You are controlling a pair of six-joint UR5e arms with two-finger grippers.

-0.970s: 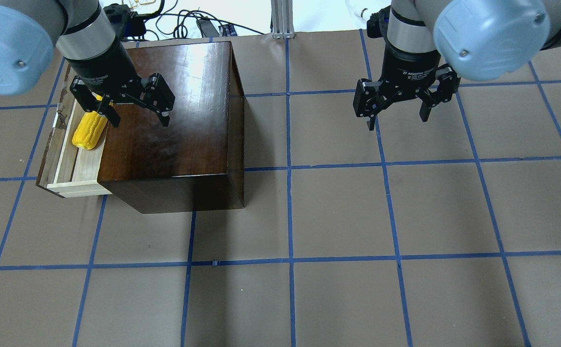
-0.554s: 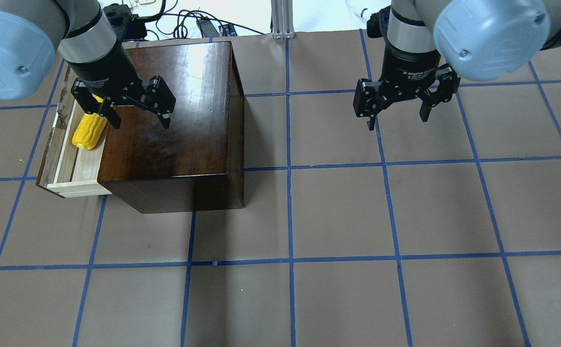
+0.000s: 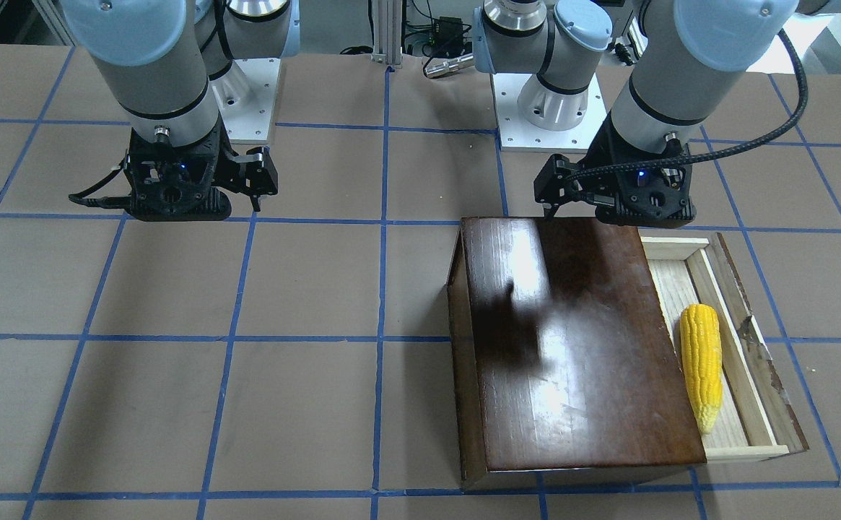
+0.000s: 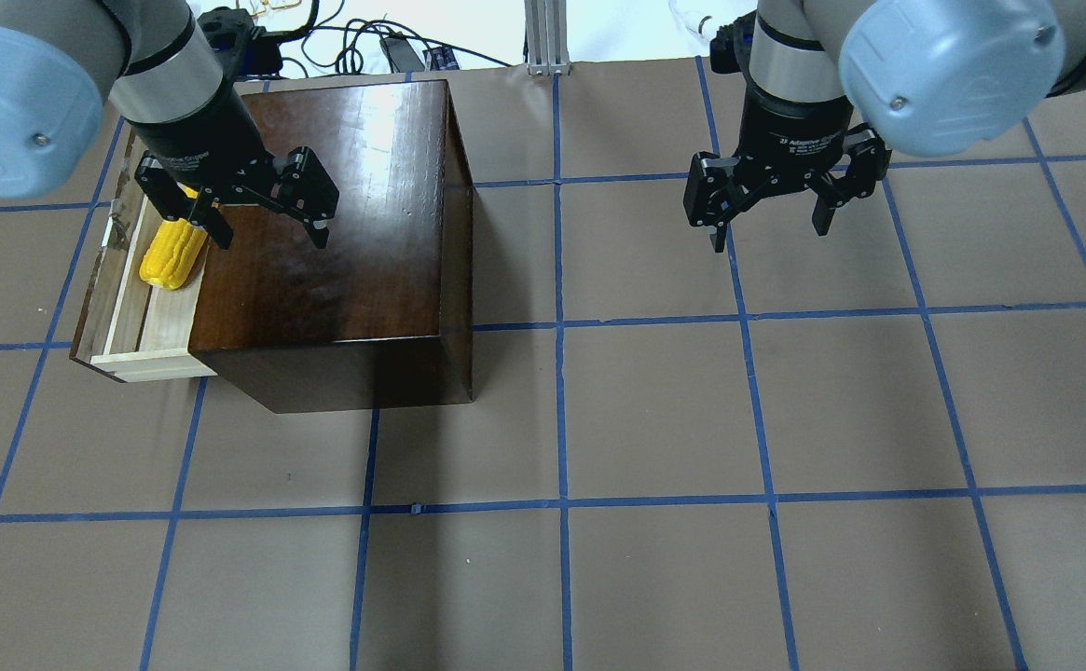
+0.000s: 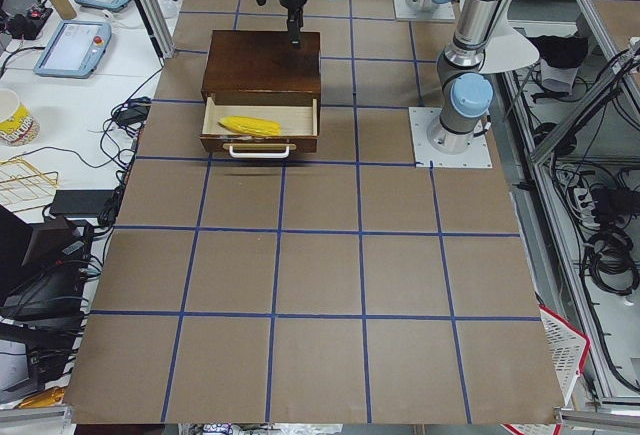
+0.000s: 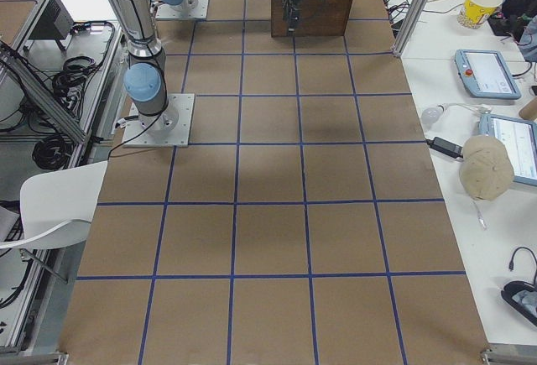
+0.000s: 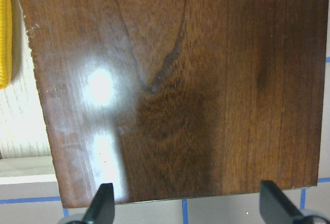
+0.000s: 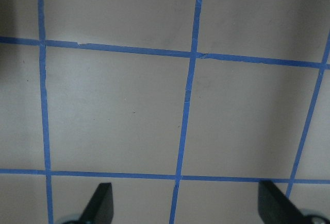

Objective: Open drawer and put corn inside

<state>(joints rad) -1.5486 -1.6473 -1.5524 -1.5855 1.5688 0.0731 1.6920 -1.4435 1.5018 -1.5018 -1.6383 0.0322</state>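
The glossy dark-brown box [image 4: 337, 233] stands at the table's far left. Its drawer [image 4: 165, 321] is pulled out, pale wood inside, and also shows in the front view [image 3: 752, 404]. The yellow corn [image 4: 172, 253] lies lengthwise in the drawer, free of both grippers; it also shows in the front view [image 3: 702, 365] and the exterior left view [image 5: 250, 126]. My left gripper [image 4: 272, 238] is open and empty, hovering above the box top [image 7: 180, 80] near the drawer side. My right gripper [image 4: 771, 235] is open and empty over bare table [image 8: 113, 110], far from the box.
The table is brown paper with a blue tape grid [image 4: 561, 326]. The drawer's white handle [image 5: 258, 152] points away from the box. Cables and an aluminium post [image 4: 543, 37] sit beyond the far edge. Both arm bases [image 3: 536, 108] are bolted on the table's near side.
The left arm has shifted only very slightly above the box, its gripper still open. The corn, drawer and right arm have not moved.
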